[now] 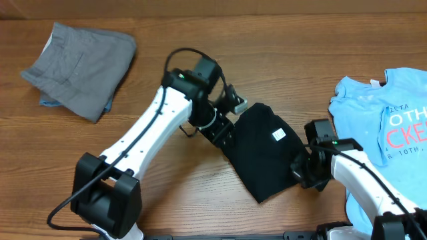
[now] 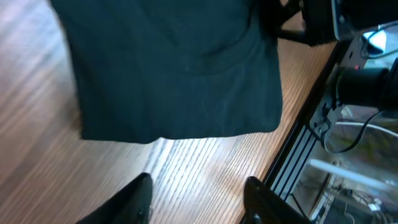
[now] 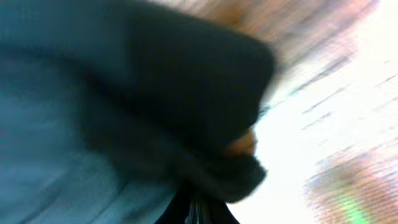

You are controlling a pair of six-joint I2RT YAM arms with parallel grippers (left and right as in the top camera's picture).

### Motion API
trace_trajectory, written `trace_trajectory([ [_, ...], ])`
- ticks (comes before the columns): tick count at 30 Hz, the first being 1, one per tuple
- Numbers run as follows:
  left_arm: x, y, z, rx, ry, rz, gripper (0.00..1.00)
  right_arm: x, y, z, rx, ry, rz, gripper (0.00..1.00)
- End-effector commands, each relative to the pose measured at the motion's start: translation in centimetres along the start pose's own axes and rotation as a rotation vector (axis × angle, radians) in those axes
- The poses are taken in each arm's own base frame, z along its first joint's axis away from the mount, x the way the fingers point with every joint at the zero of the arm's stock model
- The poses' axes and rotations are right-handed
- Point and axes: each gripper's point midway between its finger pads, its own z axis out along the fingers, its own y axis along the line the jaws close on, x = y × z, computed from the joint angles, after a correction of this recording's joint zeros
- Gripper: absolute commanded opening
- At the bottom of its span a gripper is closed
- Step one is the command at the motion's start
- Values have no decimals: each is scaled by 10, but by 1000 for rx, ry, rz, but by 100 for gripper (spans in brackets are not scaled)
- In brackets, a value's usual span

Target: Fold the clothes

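Surface: wood-grain table (image 1: 280,60), flat, w/ bright glare in both wrist views. Landmark is the black T-shirt (image 1: 263,150). It lies flat on the tbl between the two grippers, folded to a compact slanted oblong. Its lower corner is near the tbl's front edge, where a black rail (image 2: 297,155) runs in the left wrist view. Open room: bare wood behind the shirt and to its left. A folded grey garment sits on a blue one well apart to the rear-left. A light blue tee (image 1: 387,127) w/ red and white print is spread near the shirt's right side, not touching it. Shirt condition: plain, smooth, edges fairly straight, small white label (image 1: 279,135) face-up near its rear-right edge. Left gripper (image 2: 196,199) is at the shirt's left edge, fingers (image 2: 134,202) half open well above the tbl, holding nothing. Right gripper (image 1: 303,172) is at the shirt's right edge. Its wrist view is blurred and filled w/ dark cloth, but the gripper is shut.
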Motion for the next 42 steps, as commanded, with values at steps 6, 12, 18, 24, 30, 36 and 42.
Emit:
trace_trajectory([
  [6,2,4,12,0,-5,18,60,-1,-7,-3,-22,51,73,4],
  [12,6,15,16,-49,12,17,59,11,50,-58,-292,122,-259,4],
  [18,-6,18,33,-14,-71,47,41,39,67,-78,-378,216,-322,4],
  [24,-19,32,52,-15,-136,12,31,57,63,-51,-362,255,-367,7],
  [30,-20,46,92,72,-105,-121,30,69,43,-5,-326,295,-309,11],
  [36,1,75,132,84,-16,-269,18,71,7,21,-142,308,-111,4],
  [42,-20,130,89,27,-141,-378,17,51,3,12,-62,223,-100,4],
])
